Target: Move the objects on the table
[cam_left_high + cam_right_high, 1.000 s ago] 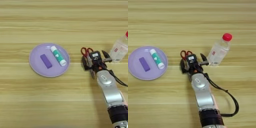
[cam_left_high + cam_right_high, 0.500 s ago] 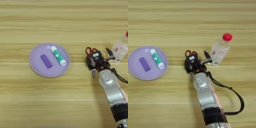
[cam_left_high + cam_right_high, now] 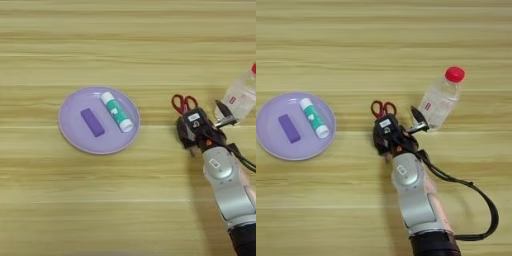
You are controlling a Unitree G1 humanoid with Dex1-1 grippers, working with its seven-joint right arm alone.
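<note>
The round lilac plate (image 3: pixel 70 131) lies left of centre with the small purple block (image 3: pixel 92 122) and the white-and-green glue stick (image 3: pixel 117 111) on it. The red-handled scissors (image 3: pixel 383 108) lie at mid-table, only their handles showing; the blades are hidden under my right gripper (image 3: pixel 398 131). The gripper is open, one black finger (image 3: pixel 379 142) to the left and the other (image 3: pixel 418 119) reaching toward the clear bottle with the red cap (image 3: pixel 439 100), which stands just to its right. In the left eye view the bottle (image 3: pixel 241 96) is cut by the edge.
My silver forearm (image 3: pixel 415 200) comes up from the bottom edge, and a black cable (image 3: pixel 483 200) loops out to its right. The light wooden table (image 3: pixel 125 45) fills the view.
The gripper and forearm have shifted a little to the right, toward the bottle. The scissors' handles have slid slightly right with it. Plate, block, glue stick and bottle have stayed put.
</note>
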